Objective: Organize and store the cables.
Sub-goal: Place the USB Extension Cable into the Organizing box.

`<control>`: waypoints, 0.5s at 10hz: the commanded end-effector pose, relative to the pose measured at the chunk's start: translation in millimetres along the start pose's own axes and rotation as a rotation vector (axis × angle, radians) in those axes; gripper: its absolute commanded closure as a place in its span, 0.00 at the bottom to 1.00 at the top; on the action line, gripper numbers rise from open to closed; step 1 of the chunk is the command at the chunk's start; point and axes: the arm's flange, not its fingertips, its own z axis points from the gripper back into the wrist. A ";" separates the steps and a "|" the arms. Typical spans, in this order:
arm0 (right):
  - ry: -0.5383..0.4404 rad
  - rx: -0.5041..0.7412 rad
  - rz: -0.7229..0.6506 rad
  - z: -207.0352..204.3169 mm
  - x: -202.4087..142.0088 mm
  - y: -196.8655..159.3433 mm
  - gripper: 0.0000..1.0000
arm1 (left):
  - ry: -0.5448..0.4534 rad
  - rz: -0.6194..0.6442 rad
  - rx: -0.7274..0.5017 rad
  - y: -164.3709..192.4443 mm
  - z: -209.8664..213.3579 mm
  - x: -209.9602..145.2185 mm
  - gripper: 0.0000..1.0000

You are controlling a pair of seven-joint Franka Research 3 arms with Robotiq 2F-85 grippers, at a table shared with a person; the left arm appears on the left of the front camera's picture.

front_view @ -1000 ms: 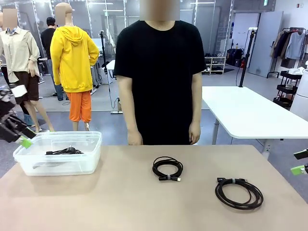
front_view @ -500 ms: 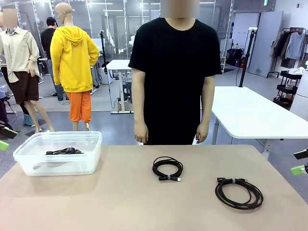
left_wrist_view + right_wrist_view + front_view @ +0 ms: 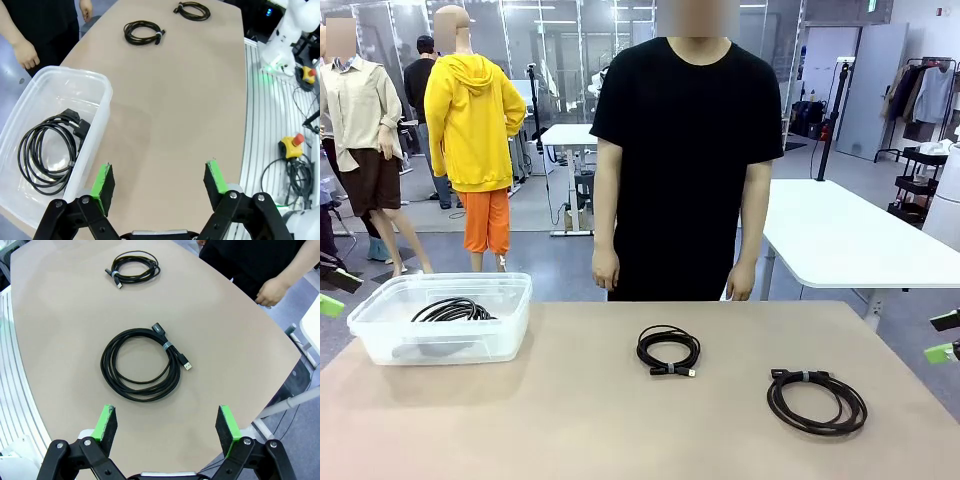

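Three black cables show. One coil (image 3: 453, 311) lies inside the clear plastic bin (image 3: 510, 330) at the table's left, also seen as the coil (image 3: 47, 155) in the bin (image 3: 97, 107). A small coil (image 3: 668, 350) rests mid-table, and a larger tied coil (image 3: 816, 400) lies right of it. My left gripper (image 3: 330, 292) hangs open off the table's left edge, its jaws (image 3: 159, 180) empty above the table beside the bin. My right gripper (image 3: 945, 337) stands open at the right edge, with the larger coil (image 3: 141, 365) ahead of its empty jaws (image 3: 167, 425).
A person in a black shirt stands at the far side, hands (image 3: 605, 275) hanging at the table's edge. A white table (image 3: 840, 235) stands behind on the right. Loose floor cables and a yellow button box (image 3: 292, 147) lie off the table's side.
My left gripper has drawn back leftward from the bin's left edge. The cable in the bin now lies spread as a round coil. The person has stepped to the right.
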 end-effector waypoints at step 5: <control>0.142 -0.040 0.226 -41.3 94.8 38.1 0.00 | 0.007 0.012 0.015 3.6 4.2 4.2 0.09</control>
